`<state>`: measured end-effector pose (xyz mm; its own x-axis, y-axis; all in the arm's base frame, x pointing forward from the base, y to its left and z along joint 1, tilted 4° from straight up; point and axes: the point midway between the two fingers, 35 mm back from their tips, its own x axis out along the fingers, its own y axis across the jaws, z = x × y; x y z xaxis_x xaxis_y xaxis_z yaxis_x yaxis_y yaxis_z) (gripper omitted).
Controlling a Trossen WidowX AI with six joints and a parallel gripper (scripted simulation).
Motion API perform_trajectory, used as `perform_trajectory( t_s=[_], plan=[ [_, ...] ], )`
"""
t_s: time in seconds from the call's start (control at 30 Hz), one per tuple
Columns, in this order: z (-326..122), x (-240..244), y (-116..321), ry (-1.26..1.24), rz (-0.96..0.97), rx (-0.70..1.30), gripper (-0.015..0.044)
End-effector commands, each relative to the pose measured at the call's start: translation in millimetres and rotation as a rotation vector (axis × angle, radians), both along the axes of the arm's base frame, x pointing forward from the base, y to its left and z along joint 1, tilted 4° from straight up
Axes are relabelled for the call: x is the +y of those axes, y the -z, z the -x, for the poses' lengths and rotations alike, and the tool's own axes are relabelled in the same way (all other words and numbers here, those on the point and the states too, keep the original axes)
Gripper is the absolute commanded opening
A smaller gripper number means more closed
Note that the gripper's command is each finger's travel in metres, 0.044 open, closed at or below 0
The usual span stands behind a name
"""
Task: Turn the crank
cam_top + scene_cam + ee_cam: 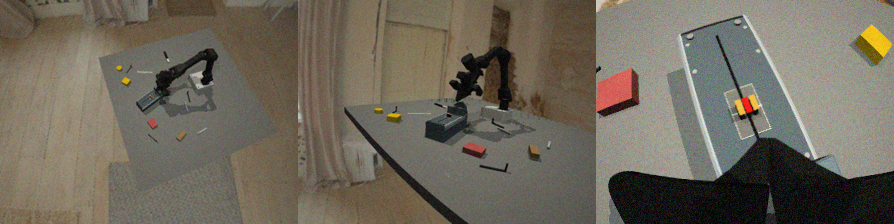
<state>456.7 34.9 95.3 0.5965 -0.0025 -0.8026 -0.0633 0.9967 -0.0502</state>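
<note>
The machine (143, 103) (436, 131) (708, 65) is a long dark blue-grey box with a slot along its top. The red pointer (747, 105) sits on the slot between two brass zero marks (740, 108) (754, 102) and looks about level with them in the wrist view. My gripper (458, 99) (766, 145) is shut, with its fingertips together and nothing visible between them. It is over the machine's end nearest the arm base, close above a dark rounded part (461, 105) in the exterior view. The crank handle is hidden or too dark to make out.
A red block (152, 123) (474, 150) (617, 92) lies beside the machine, with a yellow block (126, 81) (394, 117) (873, 45) on the other side. An orange block (181, 135) (534, 152), a yellow disc (119, 67) (378, 111) and several thin black and white pieces lie farther off.
</note>
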Motion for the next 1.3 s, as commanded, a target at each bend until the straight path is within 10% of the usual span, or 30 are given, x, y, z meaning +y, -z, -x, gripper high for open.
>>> perform_trajectory(
  t_s=[0.0,0.63,1.27],
  plan=[
    [0.0,0.0,0.0,0.000,0.000,0.000,0.0000],
    [0.0,0.0,0.0,0.000,0.000,0.000,0.0440],
    [0.0,0.0,0.0,0.000,0.000,0.000,0.0000]
  ],
)
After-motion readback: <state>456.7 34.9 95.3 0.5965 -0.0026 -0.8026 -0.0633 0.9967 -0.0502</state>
